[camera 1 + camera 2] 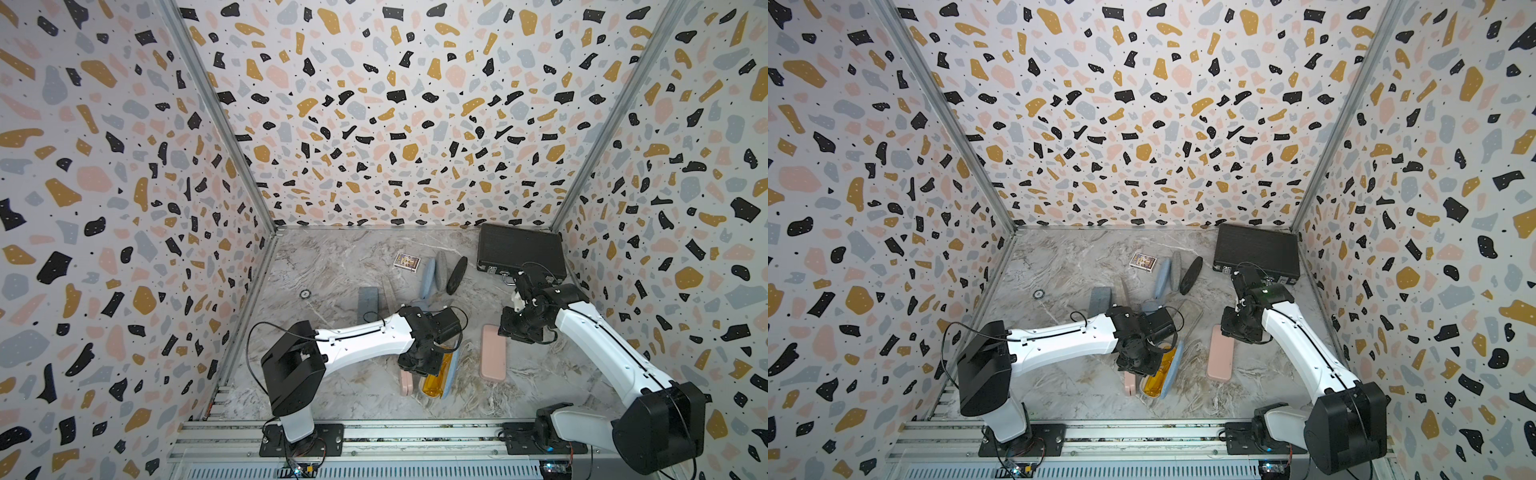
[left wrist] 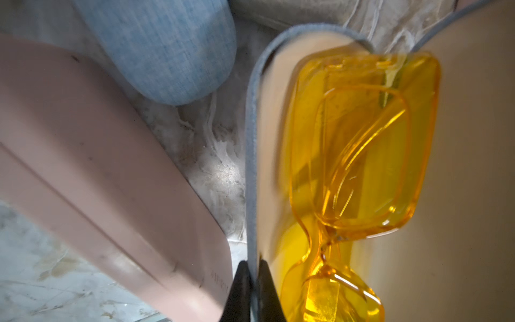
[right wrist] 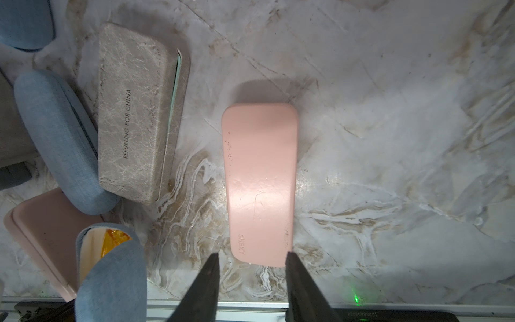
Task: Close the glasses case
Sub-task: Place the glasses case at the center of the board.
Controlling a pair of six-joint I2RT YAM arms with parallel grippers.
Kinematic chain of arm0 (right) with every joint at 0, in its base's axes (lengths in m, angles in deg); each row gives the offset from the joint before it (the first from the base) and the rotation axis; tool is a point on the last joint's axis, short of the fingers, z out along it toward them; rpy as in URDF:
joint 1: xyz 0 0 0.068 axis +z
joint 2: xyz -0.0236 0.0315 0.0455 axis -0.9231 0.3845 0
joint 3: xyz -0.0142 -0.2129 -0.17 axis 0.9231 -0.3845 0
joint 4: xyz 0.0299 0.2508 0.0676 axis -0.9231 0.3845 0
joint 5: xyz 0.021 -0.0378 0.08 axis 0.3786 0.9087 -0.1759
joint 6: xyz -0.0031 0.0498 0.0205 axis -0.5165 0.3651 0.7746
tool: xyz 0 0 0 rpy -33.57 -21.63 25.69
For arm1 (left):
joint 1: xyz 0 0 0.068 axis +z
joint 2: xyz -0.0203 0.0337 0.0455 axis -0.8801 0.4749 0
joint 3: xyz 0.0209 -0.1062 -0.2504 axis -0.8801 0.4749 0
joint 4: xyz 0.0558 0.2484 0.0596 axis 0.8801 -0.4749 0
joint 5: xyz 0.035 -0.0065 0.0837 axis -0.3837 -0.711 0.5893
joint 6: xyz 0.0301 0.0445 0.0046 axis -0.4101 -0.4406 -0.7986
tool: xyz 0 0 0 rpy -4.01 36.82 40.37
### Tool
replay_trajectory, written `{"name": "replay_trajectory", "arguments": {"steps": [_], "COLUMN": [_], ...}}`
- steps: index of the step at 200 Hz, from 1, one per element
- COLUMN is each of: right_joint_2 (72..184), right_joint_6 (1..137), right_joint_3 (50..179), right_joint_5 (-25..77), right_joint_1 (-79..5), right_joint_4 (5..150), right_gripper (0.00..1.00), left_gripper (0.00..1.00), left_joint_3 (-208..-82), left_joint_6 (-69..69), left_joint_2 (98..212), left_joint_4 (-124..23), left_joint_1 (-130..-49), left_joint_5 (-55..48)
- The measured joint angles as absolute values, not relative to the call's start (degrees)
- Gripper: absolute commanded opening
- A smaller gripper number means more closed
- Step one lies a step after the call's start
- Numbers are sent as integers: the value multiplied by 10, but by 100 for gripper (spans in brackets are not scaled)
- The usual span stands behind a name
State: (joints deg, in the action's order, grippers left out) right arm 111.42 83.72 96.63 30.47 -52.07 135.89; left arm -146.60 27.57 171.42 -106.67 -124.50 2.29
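The glasses case (image 1: 454, 368) is blue fabric with a cream lining and stands partly open near the table's front middle. Yellow glasses (image 1: 434, 380) lie inside it. In the left wrist view my left gripper (image 2: 254, 290) is shut, its black fingers pinching the grey-blue rim (image 2: 250, 167) of one half, with the yellow glasses (image 2: 362, 145) just beside. The right wrist view shows the case (image 3: 111, 273) gaping, with cream lining and yellow inside. My right gripper (image 3: 252, 255) hangs open and empty over the near end of a closed pink case (image 3: 260, 181).
A second pink case (image 1: 406, 382) lies against the open case. Behind it are a marble-patterned case (image 3: 133, 111) and a closed blue case (image 3: 61, 139). Further back stand more cases (image 1: 440, 270), a card box (image 1: 407, 262), a grey block (image 1: 368, 305) and a black briefcase (image 1: 519, 249).
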Motion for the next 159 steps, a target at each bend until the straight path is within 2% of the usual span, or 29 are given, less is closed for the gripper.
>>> {"name": "replay_trajectory", "arguments": {"steps": [77,159], "right_joint_2": [1127,1138], "right_joint_6": [830,816], "right_joint_3": [966,966], "right_joint_5": [307,307], "right_joint_1": [-521,-522], "right_joint_4": [1360,1360], "right_gripper": [42,42], "left_gripper": [6,6], "left_joint_3": [-1468,-1532], "left_joint_6": [276,283], "left_joint_2": [1786,1852], "left_joint_4": [-1044,-1035], "left_joint_1": [-1248,-1247], "left_joint_5": [17,23]}}
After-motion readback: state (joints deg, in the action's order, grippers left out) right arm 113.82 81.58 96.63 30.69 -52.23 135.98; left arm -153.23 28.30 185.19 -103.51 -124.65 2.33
